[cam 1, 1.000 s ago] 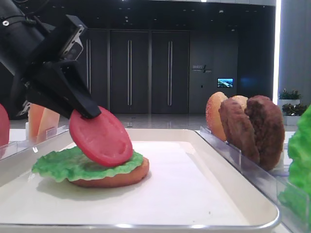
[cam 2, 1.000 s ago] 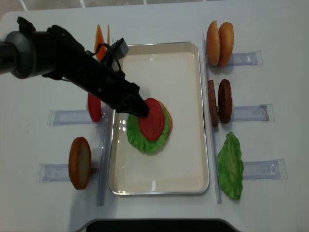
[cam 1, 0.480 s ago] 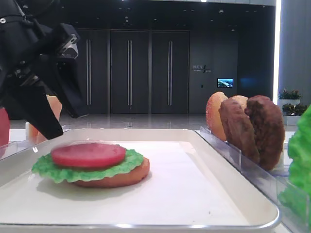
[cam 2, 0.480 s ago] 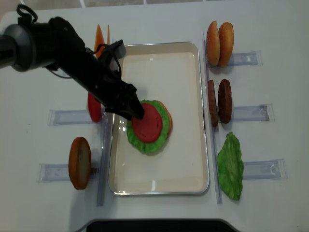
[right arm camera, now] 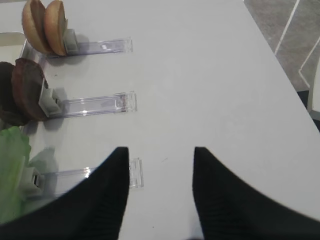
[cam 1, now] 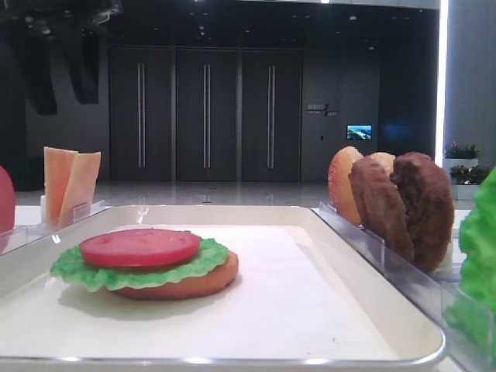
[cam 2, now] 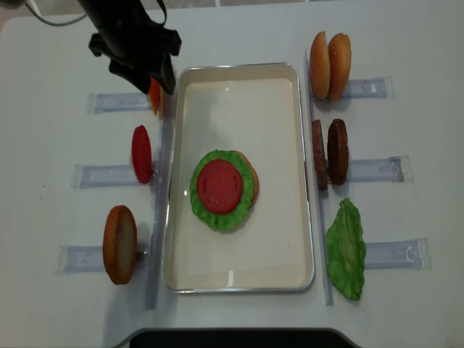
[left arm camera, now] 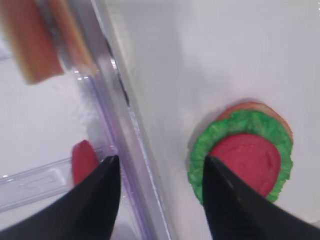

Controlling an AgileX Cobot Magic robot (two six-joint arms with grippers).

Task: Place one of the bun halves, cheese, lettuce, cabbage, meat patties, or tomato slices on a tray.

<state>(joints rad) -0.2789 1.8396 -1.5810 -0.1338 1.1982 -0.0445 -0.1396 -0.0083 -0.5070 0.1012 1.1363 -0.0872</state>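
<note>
Both tools (left arm camera: 157, 192) (right arm camera: 159, 192) open, empty, raised

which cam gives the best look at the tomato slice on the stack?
The overhead exterior view: the tomato slice shows its whole round face, centred on the lettuce in the tray. The low exterior view shows it edge-on, the left wrist view blurred; the right wrist view misses it.

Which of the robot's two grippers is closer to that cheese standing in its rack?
The left. The left gripper hangs open just over the cheese, beside the tray's far left corner. The right gripper hovers open over bare table, beyond the racks right of the tray.
</note>
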